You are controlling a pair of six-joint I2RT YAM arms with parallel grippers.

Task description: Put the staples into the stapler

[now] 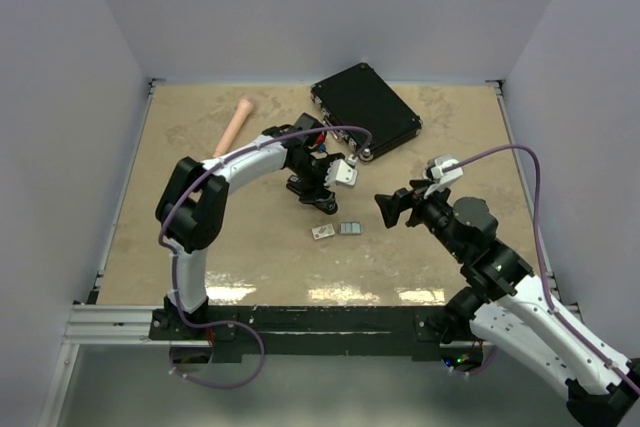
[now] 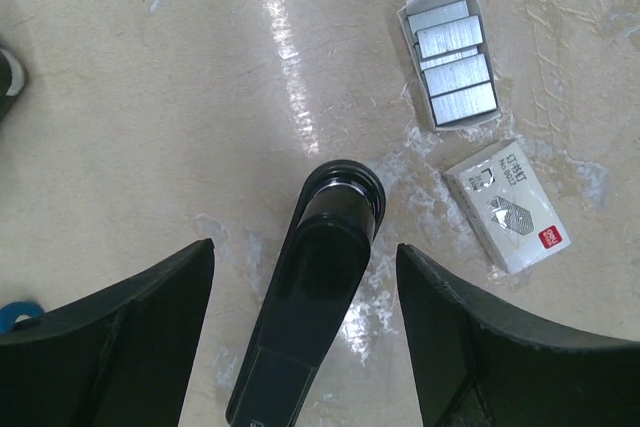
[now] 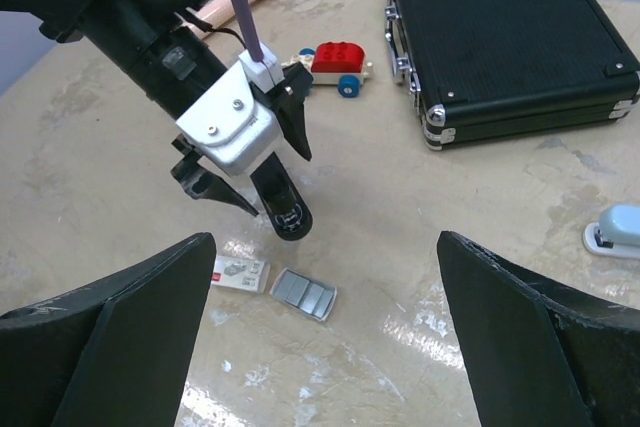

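Observation:
The black stapler (image 2: 318, 277) lies on the table between the fingers of my left gripper (image 2: 303, 249). That gripper is open, with its jaws on either side of the stapler and clear of it. The staples (image 2: 452, 67), several silvery strips in a small open tray, lie just beyond the stapler's front end. The tiny white box (image 2: 507, 209) lies beside them. In the top view the left gripper (image 1: 312, 194) is over the stapler, with the staples (image 1: 350, 229) in front. My right gripper (image 1: 388, 209) is open and empty, to the right of the staples (image 3: 305, 294) and above table height.
A black case (image 1: 365, 110) lies at the back right. A red toy block car (image 3: 330, 62) and a pink handle (image 1: 233, 128) lie behind the left arm. A small light-blue stapler (image 3: 615, 232) lies at the right edge of the right wrist view.

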